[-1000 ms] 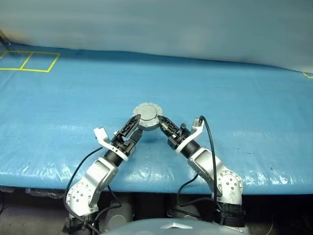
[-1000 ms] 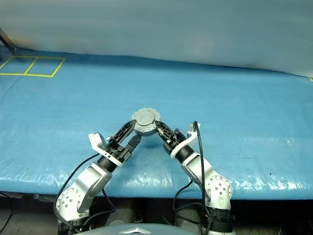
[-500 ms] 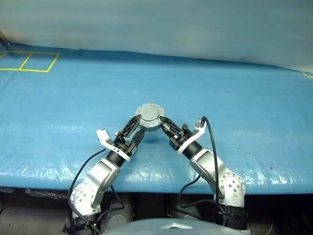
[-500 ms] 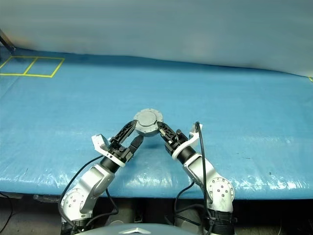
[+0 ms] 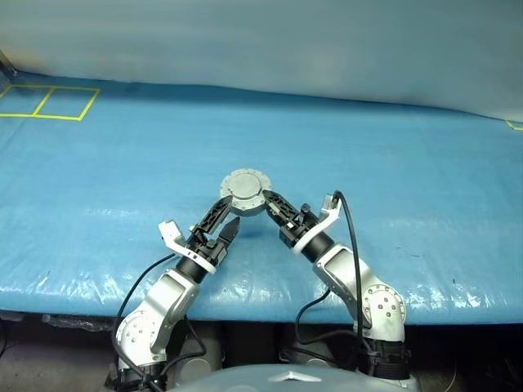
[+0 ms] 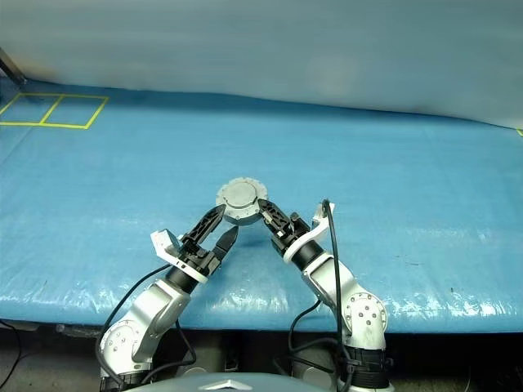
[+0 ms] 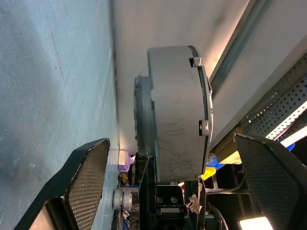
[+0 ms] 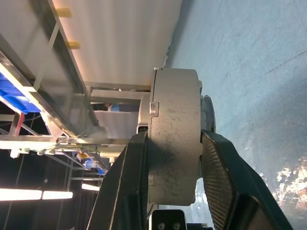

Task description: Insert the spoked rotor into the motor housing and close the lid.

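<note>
At frame centre, the round grey metal motor housing (image 5: 244, 193) is pinched by the right gripper (image 5: 270, 201); the left gripper (image 5: 225, 216), fingers spread, should be closed squarely around its rim.

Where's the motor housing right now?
The housing is at the middle of the blue table, clamped in the right gripper, with the open left gripper beside it.

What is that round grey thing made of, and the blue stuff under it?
The round grey thing, the motor housing with its lid on, looks like dull cast metal: matte grey and finely scratched. The blue table cover looks like plastic sheet: wrinkled, with shiny glints.
</note>
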### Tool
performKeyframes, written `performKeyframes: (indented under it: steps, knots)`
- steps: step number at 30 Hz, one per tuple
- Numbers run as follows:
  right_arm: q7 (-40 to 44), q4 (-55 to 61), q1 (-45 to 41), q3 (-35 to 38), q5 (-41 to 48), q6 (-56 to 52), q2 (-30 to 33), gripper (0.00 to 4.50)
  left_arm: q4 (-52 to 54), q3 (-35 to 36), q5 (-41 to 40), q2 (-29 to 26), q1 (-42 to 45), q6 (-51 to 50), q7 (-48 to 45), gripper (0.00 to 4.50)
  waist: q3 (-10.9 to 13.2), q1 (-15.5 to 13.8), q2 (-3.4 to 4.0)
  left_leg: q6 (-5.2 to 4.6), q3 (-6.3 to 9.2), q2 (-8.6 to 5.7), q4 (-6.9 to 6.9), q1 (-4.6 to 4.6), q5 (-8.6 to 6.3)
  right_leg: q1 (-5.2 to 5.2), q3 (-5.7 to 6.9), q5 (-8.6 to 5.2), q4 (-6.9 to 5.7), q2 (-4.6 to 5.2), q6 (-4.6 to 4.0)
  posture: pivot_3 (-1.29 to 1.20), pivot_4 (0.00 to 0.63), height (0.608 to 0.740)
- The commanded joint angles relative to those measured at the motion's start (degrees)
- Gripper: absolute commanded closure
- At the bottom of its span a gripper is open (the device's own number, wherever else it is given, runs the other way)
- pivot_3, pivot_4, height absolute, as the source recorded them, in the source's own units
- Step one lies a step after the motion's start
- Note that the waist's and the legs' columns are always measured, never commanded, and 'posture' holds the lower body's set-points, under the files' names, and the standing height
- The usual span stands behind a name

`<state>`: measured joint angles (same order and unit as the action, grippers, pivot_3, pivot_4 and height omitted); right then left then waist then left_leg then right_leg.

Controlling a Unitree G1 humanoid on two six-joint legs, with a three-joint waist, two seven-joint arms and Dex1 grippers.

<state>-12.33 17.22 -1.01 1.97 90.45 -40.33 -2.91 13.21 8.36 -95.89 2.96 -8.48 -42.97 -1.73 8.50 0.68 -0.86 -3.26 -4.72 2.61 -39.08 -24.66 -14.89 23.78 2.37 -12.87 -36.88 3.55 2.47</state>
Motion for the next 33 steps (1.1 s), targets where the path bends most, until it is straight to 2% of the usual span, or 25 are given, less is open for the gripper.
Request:
performKeyframes:
  steps: [1, 12, 15, 19, 20, 25, 29, 33]
  knots:
    - [2.33, 4.26, -0.32, -1.52, 2.43, -0.77, -0.17, 3.31, -0.33, -0.05, 0.75, -0.25, 0.69, 0.47, -2.08, 0.00, 0.00, 0.00, 0.00, 0.00, 0.00, 0.00, 0.00, 0.00, 0.00, 0.00, 0.00, 0.00, 0.00, 0.00, 0.00, 0.00, 0.150, 0.740]
    - [2.69, 5.17, 1.09, -3.36, 2.84, -1.26, -0.19, 3.31, -3.06, -0.95, 0.78, -0.15, 4.92, 0.17, 0.06, 0.00, 0.00, -0.05, -0.01, -0.01, 0.00, -0.01, -0.02, 0.00, 0.00, -0.02, 0.00, 0.01, 0.00, 0.01, 0.02, 0.00, 0.150, 0.740]
    - [2.94, 5.25, 1.25, -3.32, 2.57, -1.17, -0.03, 3.31, -2.81, -1.12, -0.24, 0.48, 4.86, 0.10, 1.73, 0.60, 0.00, -0.03, 0.00, -0.01, 0.00, 0.00, -0.01, 0.00, 0.00, -0.01, -0.01, 0.01, 0.00, 0.00, 0.02, 0.00, 0.150, 0.740]
    - [3.78, 5.11, 1.15, -3.16, 1.26, -1.13, 0.51, 3.31, -1.17, -1.57, -0.60, 1.30, 4.34, 0.44, 2.97, 1.93, 0.00, -0.03, -0.01, -0.01, 0.00, 0.00, -0.02, 0.00, 0.00, -0.02, 0.00, 0.01, 0.00, 0.00, 0.02, 0.00, 0.150, 0.740]
    - [4.25, 5.14, 1.10, -3.24, 0.77, -1.25, 0.79, 3.31, -0.81, -1.65, -0.69, 1.43, 4.26, 0.59, 3.33, 2.09, 0.00, -0.03, -0.01, -0.01, 0.00, 0.00, -0.02, 0.00, 0.00, -0.02, -0.01, 0.01, 0.00, 0.01, 0.02, 0.00, 0.150, 0.740]
    - [10.34, 6.62, 1.58, -4.29, -7.07, -0.26, 3.60, 3.31, 0.81, -1.51, -0.12, 2.07, 4.57, 2.43, 5.80, 2.08, 0.00, -0.04, -0.01, -0.01, 0.00, -0.01, -0.02, 0.00, 0.00, -0.02, -0.01, 0.01, 0.00, 0.00, 0.02, 0.00, 0.150, 0.740]
    - [15.75, 8.35, 3.90, -5.85, -17.58, 1.32, 9.12, 1.95, 0.78, -0.68, 1.85, 0.86, 6.79, 4.11, 8.07, 2.08, -0.02, -0.22, -0.02, -0.02, 0.00, -0.04, -0.03, 0.00, -0.01, -0.04, -0.01, 0.02, 0.02, 0.01, 0.03, 0.00, 0.150, 0.740]
    - [22.89, 11.64, 5.22, -10.71, -35.47, 6.09, 18.21, 0.60, -4.12, 2.41, 4.93, -2.27, 13.06, 5.68, 8.64, 2.08, -0.01, -0.22, -0.01, 0.00, -0.01, -0.04, -0.06, 0.02, 0.01, -0.04, 0.00, 0.02, 0.00, -0.03, 0.04, 0.00, 0.150, 0.740]
